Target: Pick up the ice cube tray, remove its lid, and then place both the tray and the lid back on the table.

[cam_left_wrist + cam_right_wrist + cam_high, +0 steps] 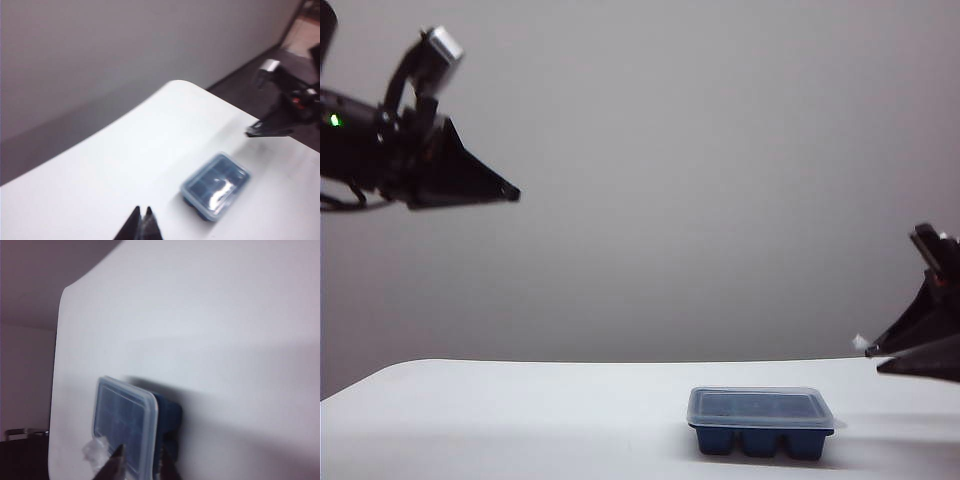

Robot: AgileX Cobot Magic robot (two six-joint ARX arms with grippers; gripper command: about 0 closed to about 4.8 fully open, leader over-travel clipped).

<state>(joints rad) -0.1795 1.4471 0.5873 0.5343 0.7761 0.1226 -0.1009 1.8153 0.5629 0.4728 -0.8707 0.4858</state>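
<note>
The dark blue ice cube tray (760, 438) stands on the white table (520, 420), right of the middle near the front edge. The clear lid (758, 405) sits on top of it. My left gripper (515, 192) hangs high at the left, far from the tray, its fingers pressed together and empty (142, 210). My right gripper (873, 358) hovers low, just right of the tray and apart from it. Its jaws stand apart with nothing held (142, 450). Beyond them the right wrist view shows the lid (122, 425) and the tray's side (167, 412).
A plain grey wall runs behind the table. A small whitish scrap (860, 342) clings to one right fingertip. The table's rounded far corner (177, 82) and dark floor beyond it show in the left wrist view.
</note>
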